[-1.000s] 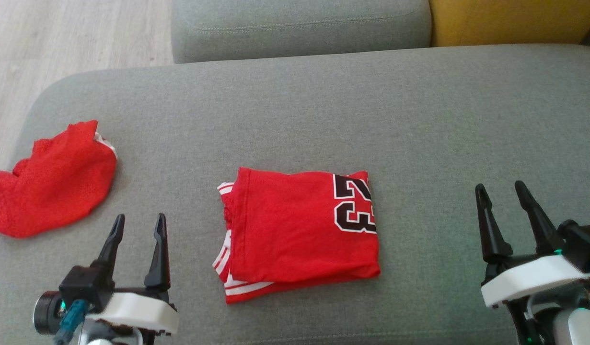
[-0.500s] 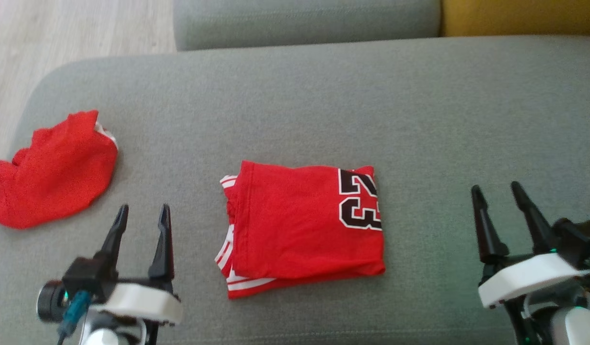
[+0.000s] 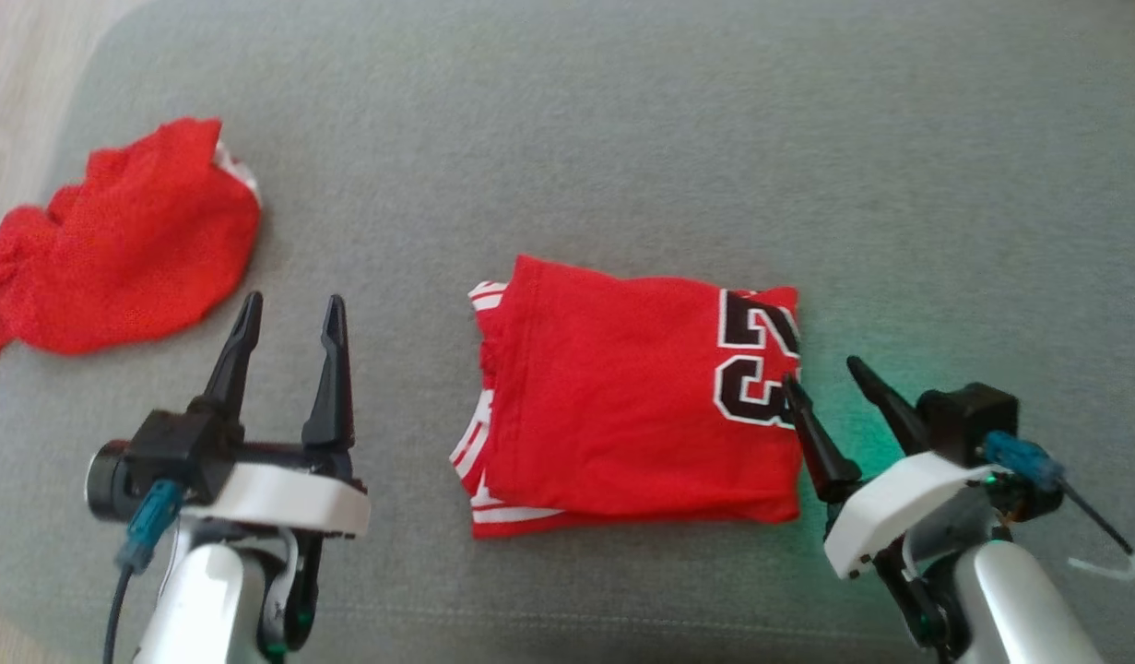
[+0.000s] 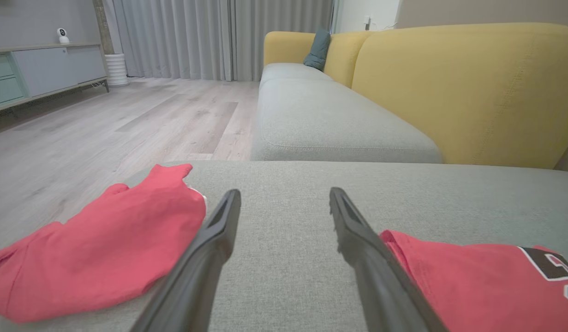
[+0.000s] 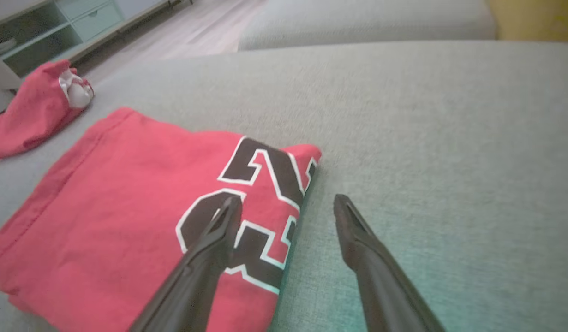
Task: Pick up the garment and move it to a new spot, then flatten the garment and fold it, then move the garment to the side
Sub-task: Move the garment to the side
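So the folded red jersey (image 3: 636, 397) is lying flat roughly mid-sofa (image 3: 622, 138), white-striped trim poking out on its left side and the black "23" along its right edge.

The right end effector (image 3: 821, 371) is just arriving at that right edge. Its fingers are spread wide with nothing between them. In the right wrist view it straddles the edge: one finger sits over the "23" print, the other over bare grey cushion just beside the jersey. Can't tell if the finger over the print is actually touching the fabric or just above it.

The left end effector (image 3: 293, 302) is also spread wide and empty, sitting over bare cushion off the jersey's left side, near it but apart. From its wrist view the jersey's corner shows just past one finger, and a crumpled red mesh cloth (image 3: 124, 240) sits past the other one. That cloth is over by the sofa's left end, well apart from the jersey.

A yellow backrest (image 4: 463, 87) and wood floor (image 4: 104, 124) show up behind in the left wrist view.
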You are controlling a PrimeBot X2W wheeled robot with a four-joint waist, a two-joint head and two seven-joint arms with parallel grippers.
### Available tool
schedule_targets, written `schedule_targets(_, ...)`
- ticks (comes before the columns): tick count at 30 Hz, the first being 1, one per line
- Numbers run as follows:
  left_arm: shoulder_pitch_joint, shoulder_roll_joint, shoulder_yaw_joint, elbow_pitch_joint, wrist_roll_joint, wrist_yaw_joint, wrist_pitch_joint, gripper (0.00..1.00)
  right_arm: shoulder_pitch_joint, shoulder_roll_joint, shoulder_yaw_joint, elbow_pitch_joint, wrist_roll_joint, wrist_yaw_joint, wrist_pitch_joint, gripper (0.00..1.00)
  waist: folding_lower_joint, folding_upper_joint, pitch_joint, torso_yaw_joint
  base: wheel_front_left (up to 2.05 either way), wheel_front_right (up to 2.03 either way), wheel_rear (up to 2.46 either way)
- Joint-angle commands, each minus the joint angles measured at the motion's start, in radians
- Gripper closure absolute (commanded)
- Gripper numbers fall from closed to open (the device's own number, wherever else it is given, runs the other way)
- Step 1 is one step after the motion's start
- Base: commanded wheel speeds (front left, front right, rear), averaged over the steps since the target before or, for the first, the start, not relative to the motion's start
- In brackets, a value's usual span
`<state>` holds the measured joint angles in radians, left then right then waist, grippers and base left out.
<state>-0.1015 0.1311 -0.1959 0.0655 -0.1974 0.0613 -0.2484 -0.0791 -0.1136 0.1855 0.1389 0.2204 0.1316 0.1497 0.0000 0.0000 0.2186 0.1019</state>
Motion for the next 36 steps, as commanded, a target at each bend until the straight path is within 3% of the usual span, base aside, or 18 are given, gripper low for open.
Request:
schedule_targets(1, -0.049, 0.009, 0.028, -0.028, 0.005, -0.004, -0.01, 0.0, -0.031, -0.009, 0.022, -0.013, 0.004, -0.001, -0.008, 0.0, 0.0, 0.0, 0.021, 0.021, 0.0, 0.0, 0.0)
schedule_targets(8, -0.081, -0.005, 0.022, -0.03, 0.025, -0.009, -0.013, 0.0, -0.071, 0.002, 0.047, 0.112, 0.009, -0.001, 0.017, 0.0, 0.0, 0.0, 0.045, 0.042, 0.0, 0.0, 0.0)
schedule_targets(9, -0.083, -0.007, 0.023, -0.033, 0.028, -0.01, -0.013, 0.0, -0.073, 0.004, 0.049, 0.123, 0.013, -0.001, 0.024, 0.13, 0.0, 0.0, 0.046, 0.043, 0.0, 0.0, 0.0)
schedule_targets(10, -0.083, -0.008, 0.025, -0.035, 0.03, -0.01, -0.013, 0.0, -0.075, 0.005, 0.049, 0.136, 0.014, -0.001, 0.037, 0.45, 0.0, 0.0, 0.046, 0.043, 0.0, 0.0, 0.0)
schedule_targets(11, -0.082, -0.009, 0.026, -0.037, 0.033, -0.011, -0.013, 0.0, -0.076, 0.006, 0.051, 0.145, 0.017, -0.001, 0.049, 0.69, 0.0, 0.0, 0.045, 0.042, 0.0, 0.0, 0.0)
schedule_targets(12, -0.081, -0.011, 0.027, -0.039, 0.035, -0.011, -0.013, 0.0, -0.078, 0.007, 0.052, 0.15, 0.02, -0.001, 0.054, 1.0, 0.0, 0.0, 0.044, 0.042, 0.0, 0.0, 0.0)
schedule_targets(20, -0.065, -0.011, 0.04, -0.054, 0.056, -0.017, -0.013, 0.0, -0.086, -0.004, 0.062, 0.126, 0.012, -0.001, 0.046, 1.0, 0.0, 0.0, 0.033, -0.008, 0.0, 0.0, 0.0)
schedule_targets(31, -0.068, 0.006, 0.046, -0.091, 0.078, -0.032, -0.013, 0.0, -0.14, -0.038, 0.053, 0.072, 0.009, -0.001, -0.004, 1.0, 0.0, 0.0, 0.051, -0.214, 0.0, 0.0, 0.0)
schedule_targets(36, -0.089, 0.009, 0.033, -0.102, 0.087, -0.042, -0.013, 0.0, -0.191, -0.062, 0.029, 0.089, 0.017, -0.001, -0.023, 1.0, 0.0, 0.0, 0.075, -0.27, 0.0, 0.0, 0.0)
